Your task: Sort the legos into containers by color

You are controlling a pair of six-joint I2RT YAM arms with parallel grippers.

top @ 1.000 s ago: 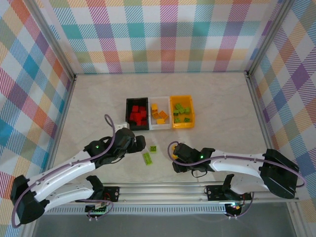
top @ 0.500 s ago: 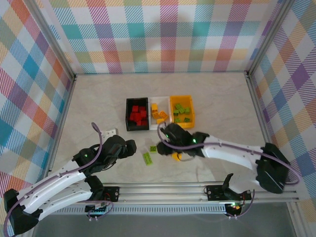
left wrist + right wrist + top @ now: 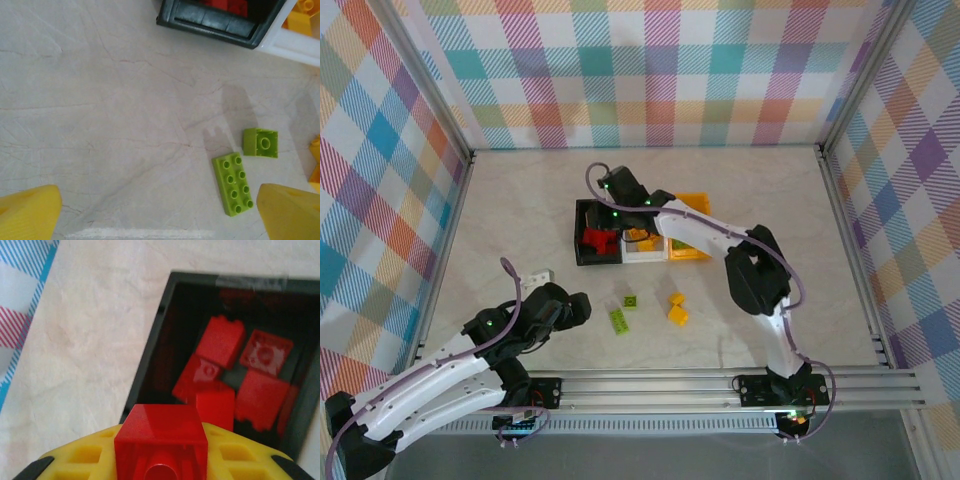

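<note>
The right fingers point(image 3: 107, 435) are clamped narrowly on a red brick point(image 3: 161, 432) and hold it over the black bin point(image 3: 150, 355). Other red pieces already lie there, so the brick seems to be carried here because this container collects red, and a release should drop it in with its own color. The left fingers point(image 3: 25, 212) stand wide and empty, low over the surface point(image 3: 100, 125), probably kept back so the reaching right arm has room. A long green brick point(image 3: 233, 183) and a small green brick point(image 3: 260, 142) lie loose just ahead of them, with two yellow bricks point(image 3: 677, 308) nearby, all unsorted. A second ago the right arm was folded low near its base beside the yellow pieces. It has since swung forward across the white bin point(image 3: 642, 255) to the black one, while the left arm has drawn back toward its base. The green bricks lie where they did.
</note>
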